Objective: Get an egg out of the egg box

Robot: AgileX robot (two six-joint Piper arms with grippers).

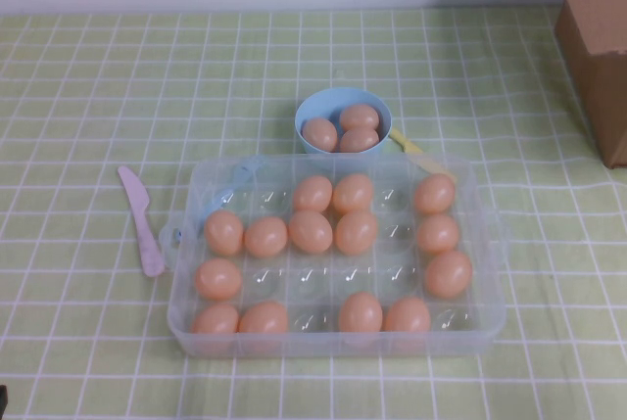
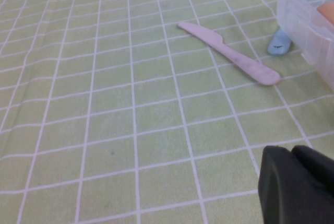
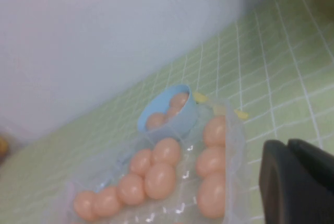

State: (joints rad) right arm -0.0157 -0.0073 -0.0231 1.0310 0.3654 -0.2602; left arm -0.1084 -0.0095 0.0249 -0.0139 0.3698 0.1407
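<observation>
Near the table's front edge, the clear egg box (image 1: 186,327) is sitting with smooth peach-orange eggs in its round cups. Behind it, a blue bowl (image 1: 310,112) is holding three more eggs. Left of it, a pink knife (image 1: 142,219) is lying flat. The left gripper (image 2: 297,187) and the right gripper (image 3: 297,182) are each showing only a dark edge; open or closed, cannot tell.
</observation>
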